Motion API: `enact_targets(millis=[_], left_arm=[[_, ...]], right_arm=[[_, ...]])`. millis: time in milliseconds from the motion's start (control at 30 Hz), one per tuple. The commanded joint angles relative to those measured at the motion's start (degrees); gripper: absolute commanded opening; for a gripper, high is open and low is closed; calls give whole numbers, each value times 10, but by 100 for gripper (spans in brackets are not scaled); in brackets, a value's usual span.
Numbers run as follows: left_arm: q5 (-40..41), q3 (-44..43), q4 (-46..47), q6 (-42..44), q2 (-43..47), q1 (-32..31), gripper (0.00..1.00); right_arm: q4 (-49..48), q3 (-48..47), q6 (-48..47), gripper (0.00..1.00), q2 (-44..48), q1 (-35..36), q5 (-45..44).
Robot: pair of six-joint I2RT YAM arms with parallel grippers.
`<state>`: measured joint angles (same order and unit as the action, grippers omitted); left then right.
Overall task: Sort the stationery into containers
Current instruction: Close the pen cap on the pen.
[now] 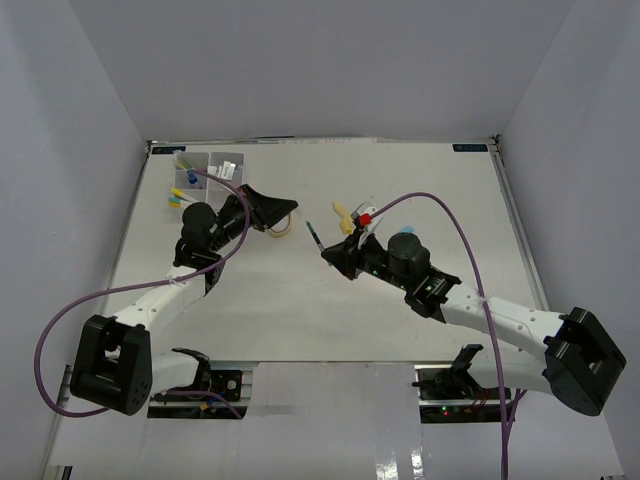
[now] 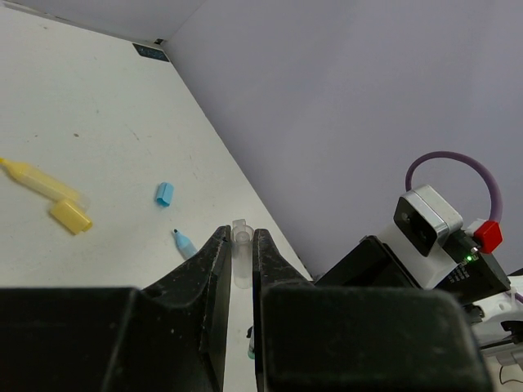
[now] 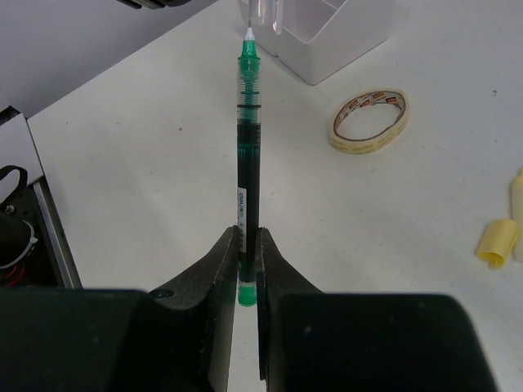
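My right gripper (image 3: 248, 237) is shut on the rear end of a green pen (image 3: 247, 147), which sticks straight out ahead with its white tip bare. My left gripper (image 2: 239, 237) is shut on a clear pen cap (image 2: 241, 255). From above, the two grippers (image 1: 288, 208) (image 1: 330, 254) face each other over mid-table, with the green pen (image 1: 316, 238) between them. The clear cap (image 3: 265, 15) hangs just beyond the pen's tip. The white compartment tray (image 1: 226, 163) stands at the far left and holds a few items.
A tan tape ring (image 3: 369, 121) lies near the tray (image 3: 327, 37). A yellow highlighter (image 2: 37, 181) and its loose cap (image 2: 69, 216), a small blue cap (image 2: 163, 193) and a light blue pen (image 2: 185, 242) lie on the table.
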<state>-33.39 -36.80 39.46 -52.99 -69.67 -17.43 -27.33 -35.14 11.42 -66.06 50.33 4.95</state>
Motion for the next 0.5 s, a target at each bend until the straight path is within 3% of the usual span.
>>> enact_targets(millis=[0, 467], left_arm=[[7, 0, 3, -3, 5, 5, 0], [-3, -2, 8, -6, 8, 5, 0]], right_arm=[[-39, -13, 2, 8, -4, 6, 8], [-31, -34, 0, 8, -32, 7, 18]])
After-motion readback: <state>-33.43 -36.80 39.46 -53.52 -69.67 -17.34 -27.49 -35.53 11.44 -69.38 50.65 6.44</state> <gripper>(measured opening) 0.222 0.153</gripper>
